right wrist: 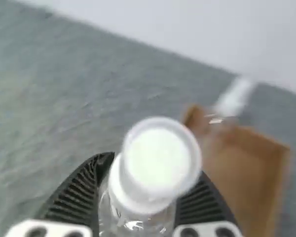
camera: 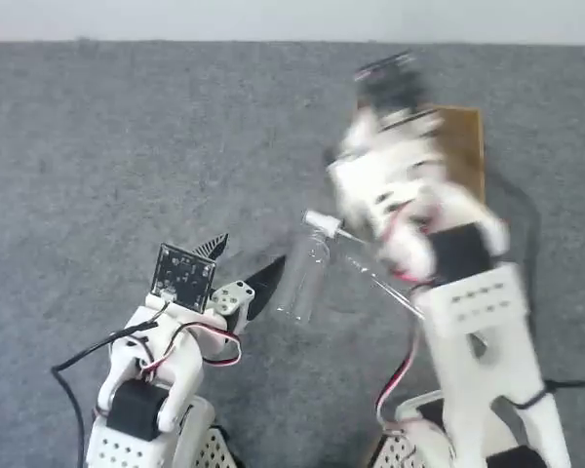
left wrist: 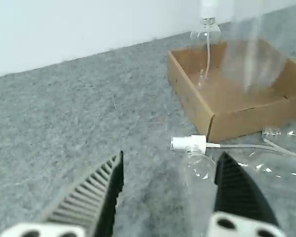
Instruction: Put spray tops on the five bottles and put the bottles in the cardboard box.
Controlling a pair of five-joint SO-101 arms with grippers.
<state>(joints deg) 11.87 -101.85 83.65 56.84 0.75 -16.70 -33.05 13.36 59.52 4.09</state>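
Note:
A clear bottle (camera: pixel 305 275) (left wrist: pixel 197 170) lies on the grey carpet without a top. A white spray top (camera: pixel 322 222) (left wrist: pixel 188 143) with a long tube rests at its neck. My left gripper (camera: pixel 244 255) (left wrist: pixel 170 158) is open, just short of this bottle, with nothing between its fingers. My right gripper (right wrist: pixel 148 197) is shut on another clear bottle (right wrist: pixel 155 163) (left wrist: pixel 205 34) with a white top, held upright over the cardboard box (camera: pixel 465 146) (left wrist: pixel 237 98) (right wrist: pixel 251 163). The right arm (camera: pixel 400 185) is blurred.
More clear bottles (left wrist: pixel 281 168) lie on the carpet in front of the box's near wall. The box sits at the back right, close to the pale wall. Open carpet (camera: pixel 127 146) stretches across the left and back.

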